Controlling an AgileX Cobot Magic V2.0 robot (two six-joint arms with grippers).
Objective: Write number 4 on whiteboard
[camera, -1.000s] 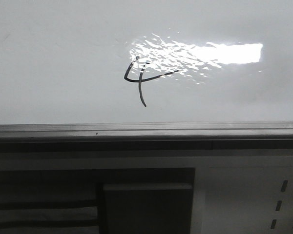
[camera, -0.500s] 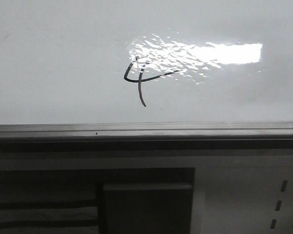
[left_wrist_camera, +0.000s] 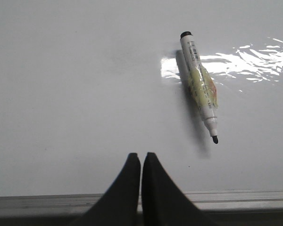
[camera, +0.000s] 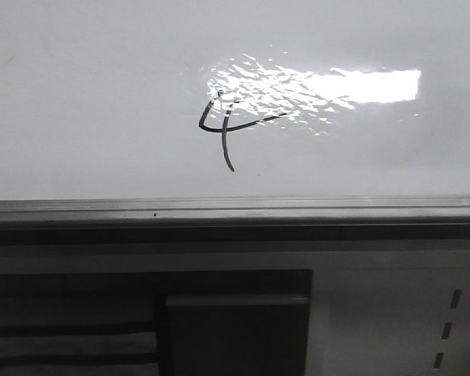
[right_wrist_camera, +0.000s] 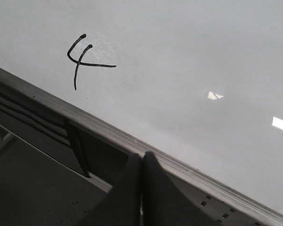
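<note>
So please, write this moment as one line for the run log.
number 4: drawn on whiteboard | marker: uncapped, lying on board, not held | left gripper: shut, empty | right gripper: shut, empty

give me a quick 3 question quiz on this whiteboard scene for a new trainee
1. True or false: the left gripper holds the marker.
2. Multiple choice: where does the number 4 sit relative to the bright light glare in the front view? A) at its left end B) far to its right C) below the grey ledge
3. Fill in: the marker lies on the whiteboard with its cap ____.

Key
1. False; the marker lies on the board, apart from the shut fingers.
2. A
3. off; the dark tip is bare.
</note>
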